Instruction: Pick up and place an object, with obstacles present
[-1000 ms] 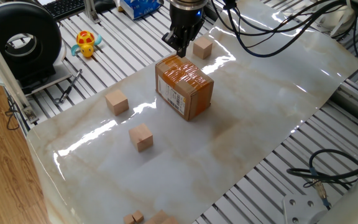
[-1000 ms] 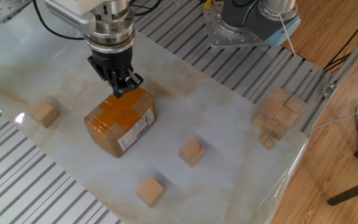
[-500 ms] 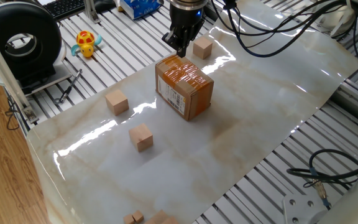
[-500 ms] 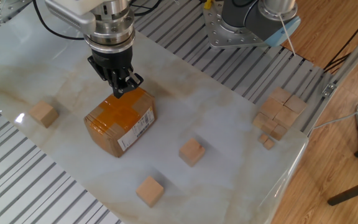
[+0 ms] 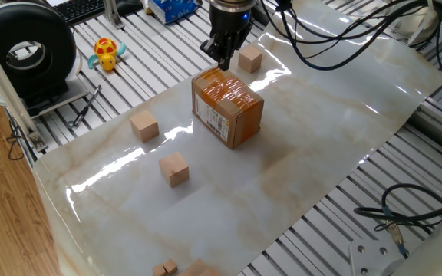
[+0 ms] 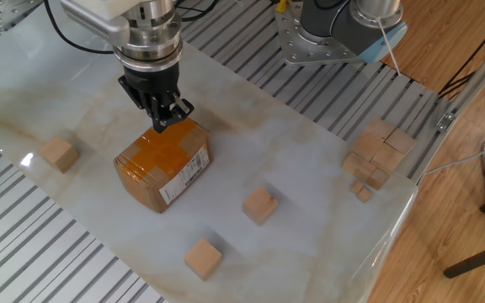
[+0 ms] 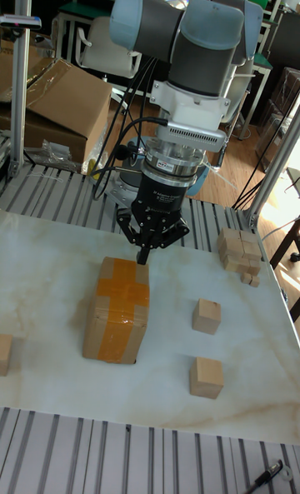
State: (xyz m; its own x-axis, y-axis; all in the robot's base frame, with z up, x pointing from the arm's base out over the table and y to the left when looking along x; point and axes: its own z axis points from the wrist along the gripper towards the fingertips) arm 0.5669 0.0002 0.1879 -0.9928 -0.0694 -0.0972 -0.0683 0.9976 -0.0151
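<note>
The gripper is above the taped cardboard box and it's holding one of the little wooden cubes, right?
Not quite. The gripper is above the taped cardboard box, at its edge, but it holds nothing. Its fingers are pinched together with no cube between them. The other fixed view shows this, with three loose cubes on the table.

In one fixed view you have the cardboard box (image 5: 228,109) at centre frame on the table sheet (image 5: 321,138), with the gripper (image 5: 225,60) just above its upper-left corner. One cube (image 5: 249,58) sits above the box, right of the gripper; two more cubes (image 5: 144,126) (image 5: 173,169) lie at left and lower left. The reel (image 5: 25,54) fills the upper-left corner, the toy turtle (image 5: 107,53) to its right.
</note>
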